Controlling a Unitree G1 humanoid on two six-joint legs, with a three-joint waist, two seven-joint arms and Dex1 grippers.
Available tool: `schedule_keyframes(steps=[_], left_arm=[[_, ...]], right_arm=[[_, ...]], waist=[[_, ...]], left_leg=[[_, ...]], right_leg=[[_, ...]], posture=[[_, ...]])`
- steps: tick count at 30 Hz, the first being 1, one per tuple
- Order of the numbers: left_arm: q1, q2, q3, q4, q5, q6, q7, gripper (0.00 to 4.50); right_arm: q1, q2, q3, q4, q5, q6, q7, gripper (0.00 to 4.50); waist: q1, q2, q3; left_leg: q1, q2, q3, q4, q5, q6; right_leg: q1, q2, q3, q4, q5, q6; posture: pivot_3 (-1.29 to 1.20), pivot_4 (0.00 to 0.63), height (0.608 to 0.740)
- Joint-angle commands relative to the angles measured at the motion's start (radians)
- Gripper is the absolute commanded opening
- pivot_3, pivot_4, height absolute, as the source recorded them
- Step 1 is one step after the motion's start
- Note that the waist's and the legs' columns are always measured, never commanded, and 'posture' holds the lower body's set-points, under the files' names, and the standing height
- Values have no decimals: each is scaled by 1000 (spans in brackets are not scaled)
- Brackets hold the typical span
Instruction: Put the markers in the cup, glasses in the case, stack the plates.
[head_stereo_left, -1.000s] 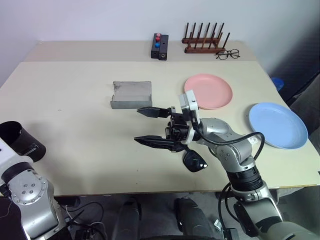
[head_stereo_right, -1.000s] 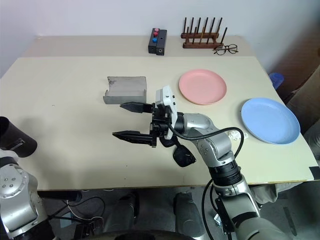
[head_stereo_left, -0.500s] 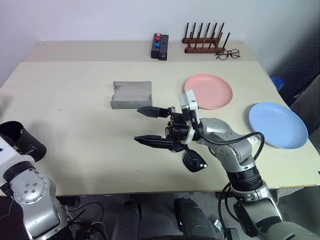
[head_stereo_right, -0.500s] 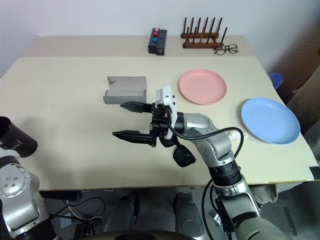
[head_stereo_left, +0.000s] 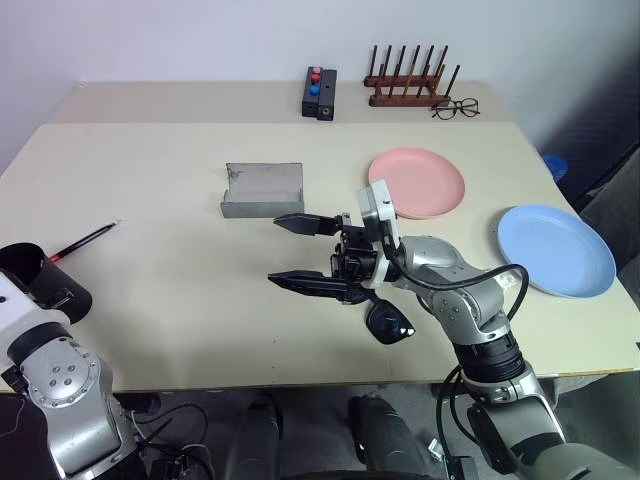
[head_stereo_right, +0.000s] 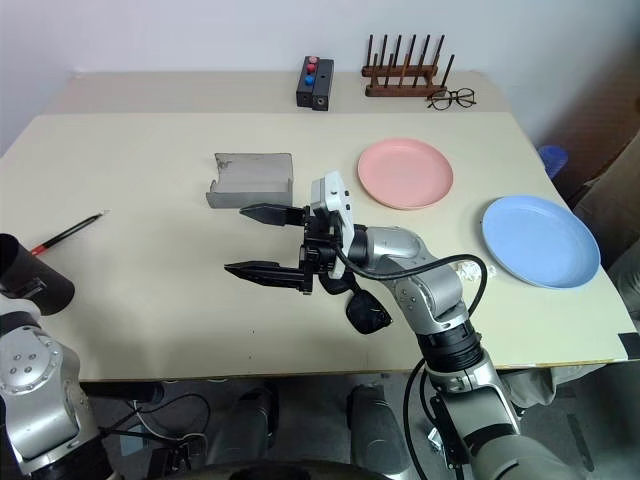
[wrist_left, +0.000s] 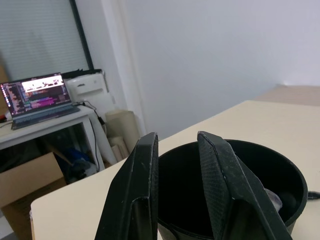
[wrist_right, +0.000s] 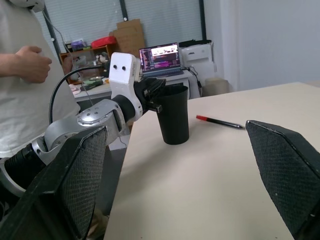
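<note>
Right gripper (head_stereo_left: 275, 250): jaws set wide apart, holding nothing, hanging above the middle of the surface (head_stereo_left: 160, 330) with its tips aimed at 9 o'clock.
Sunglasses (head_stereo_left: 390, 322): lying on the surface at 4 o'clock from the right gripper, directly under that arm's wrist and partly hidden by it.
Case (head_stereo_left: 262, 190): grey, at 12 o'clock from the right gripper, close by but clear of it. It appears open, with nothing seen inside.
Pink plate (head_stereo_left: 415, 183): at 2 o'clock from the right gripper, flat on the surface.
Blue plate (head_stereo_left: 555, 250): at 3 o'clock, near the surface's right edge and well apart from the pink plate. The two are not stacked.
Left gripper (wrist_left: 177, 137): at the rim of the cup (head_stereo_left: 30, 275). Whether it clamps the rim cannot be told.
Cup: black, upright, at the near left edge of the surface, at 9 o'clock from the right gripper.
Cup contents: a pale item low inside, seen in the left wrist view; not identifiable.
Marker (head_stereo_left: 85, 240): black with a red cap, lying flat on the surface at 1 o'clock from the cup, cap end nearest it, outside the cup.
Far edge, 12 to 1 o'clock: black box with coloured buttons (head_stereo_left: 320, 92), wooden rack (head_stereo_left: 410, 85), clear spectacles (head_stereo_left: 455, 108).
Beyond the surface: a person (wrist_right: 20, 75) and a laptop (wrist_right: 160, 54).
</note>
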Motion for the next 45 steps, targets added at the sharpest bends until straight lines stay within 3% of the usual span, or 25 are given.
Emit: schedule_keyframes(steps=[1,14,21,26,31,37,45], left_arm=[[-24,21,2,-31,2,-4,-2,1213],[-172,110,-43,-73,-15,67,-65,1213],[-382,305,-115,42,-110,476,-250,4452],[-566,520,-178,283,-181,782,-428,4452],[-737,676,-304,555,-222,863,-610,4452],[-839,848,-529,858,-181,742,-882,4452],[-1005,914,-716,1223,-83,533,-1152,4452]], right_arm=[[-4,8,0,-33,14,-9,3,4500],[-2,7,1,-32,13,-13,6,4500],[-6,10,5,-22,9,-15,5,4500],[-15,19,11,-5,4,-21,8,4500],[-22,29,18,15,-9,-33,14,4500],[-18,32,15,24,-18,-46,11,4500],[0,30,17,15,-23,-49,1,4500]], waist=[[0,0,0],[0,0,0],[-1,0,0],[-5,0,1],[-4,0,1],[-4,1,1],[0,1,1]], left_leg=[[0,0,0,0,0,0],[0,0,0,-1,0,0],[0,0,0,0,0,0],[0,0,-1,-2,0,0],[-1,0,-1,-3,0,0],[-1,1,0,-5,0,0],[-4,1,0,-5,0,0]], right_leg=[[0,0,0,0,0,0],[0,0,0,0,0,0],[0,0,0,0,0,0],[-2,1,0,2,0,2],[-3,1,0,1,0,2],[-4,1,0,2,0,3],[-7,1,0,2,0,2]], posture=[[0,150,740],[0,150,740],[0,150,740],[0,150,740],[0,150,740],[0,150,740],[0,150,740]])
